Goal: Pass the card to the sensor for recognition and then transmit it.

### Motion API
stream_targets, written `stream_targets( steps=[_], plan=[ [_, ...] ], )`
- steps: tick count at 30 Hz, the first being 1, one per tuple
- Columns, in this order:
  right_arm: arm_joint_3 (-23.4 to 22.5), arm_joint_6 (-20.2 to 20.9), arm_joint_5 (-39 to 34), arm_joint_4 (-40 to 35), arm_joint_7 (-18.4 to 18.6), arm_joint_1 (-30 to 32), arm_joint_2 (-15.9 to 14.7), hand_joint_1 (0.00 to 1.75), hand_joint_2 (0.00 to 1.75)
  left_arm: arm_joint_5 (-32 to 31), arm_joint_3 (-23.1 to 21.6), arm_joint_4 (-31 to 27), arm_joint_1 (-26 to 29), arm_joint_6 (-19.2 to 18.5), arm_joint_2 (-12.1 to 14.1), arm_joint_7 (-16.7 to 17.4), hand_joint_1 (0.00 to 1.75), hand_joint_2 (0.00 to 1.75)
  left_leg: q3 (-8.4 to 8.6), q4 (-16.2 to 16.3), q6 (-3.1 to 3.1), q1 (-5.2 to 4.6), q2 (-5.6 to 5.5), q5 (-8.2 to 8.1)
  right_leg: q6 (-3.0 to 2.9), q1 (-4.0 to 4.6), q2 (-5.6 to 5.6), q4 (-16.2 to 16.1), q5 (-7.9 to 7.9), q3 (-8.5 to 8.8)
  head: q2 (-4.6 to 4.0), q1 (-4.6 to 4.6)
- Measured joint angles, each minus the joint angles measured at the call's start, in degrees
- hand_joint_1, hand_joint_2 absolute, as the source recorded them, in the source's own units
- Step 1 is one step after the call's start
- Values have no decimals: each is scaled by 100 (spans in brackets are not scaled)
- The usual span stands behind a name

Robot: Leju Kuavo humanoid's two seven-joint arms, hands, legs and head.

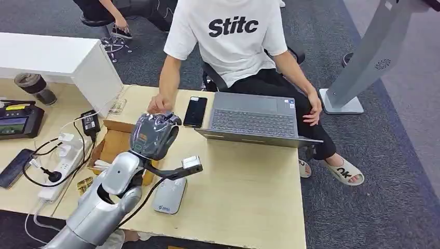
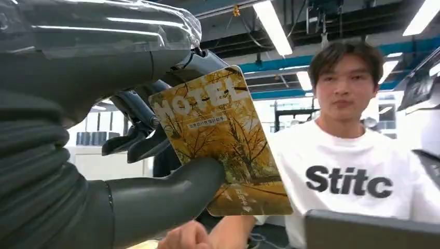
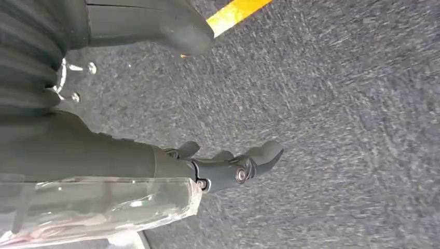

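My left hand point(image 1: 154, 136) is raised above the wooden table point(image 1: 249, 202), with its back toward the head camera. In the left wrist view it pinches a yellow card point(image 2: 223, 135), printed with autumn trees and "MOTEL", between the thick thumb point(image 2: 171, 192) and darker fingers point(image 2: 135, 135). The card faces a seated person in a white T-shirt point(image 1: 228, 36). That person's hand point(image 1: 158, 105) reaches in just behind my left hand. A grey-white card sensor point(image 1: 169, 196) lies on the table below my forearm. My right hand point(image 3: 228, 166) hangs over grey carpet, fingers apart, holding nothing.
An open laptop point(image 1: 254, 116) and a black phone point(image 1: 195, 111) lie in front of the person. A cardboard box point(image 1: 117, 145), a power strip point(image 1: 59, 171) with cables and a black device point(image 1: 18, 120) sit to the left. A white stand point(image 1: 363, 62) rises at the right.
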Motion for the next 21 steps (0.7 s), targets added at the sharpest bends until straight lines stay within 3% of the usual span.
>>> stream_targets(
  steps=[4,9,15,21],
  plan=[
    [-109,4,20,-247,68,10,194,0,175,-46,-83,-509,326,-2,37,46,175,175,0,-2,0,0,2,0,0,0,1,0,0,0,0,-7],
    [-277,332,96,-596,127,18,417,0,175,-190,-236,-908,644,-20,133,194,175,175,0,-2,0,0,1,0,0,1,1,0,0,0,0,-4],
    [-428,1008,155,-844,203,18,553,0,175,-689,-306,-1066,969,-92,254,444,175,175,1,-2,0,0,3,0,0,0,2,0,0,1,0,-4],
    [-514,1379,179,-946,238,18,620,0,175,-791,-358,-1066,1226,-107,378,511,175,175,-1,-2,0,0,2,0,0,0,0,0,0,0,0,-2]
  ],
)
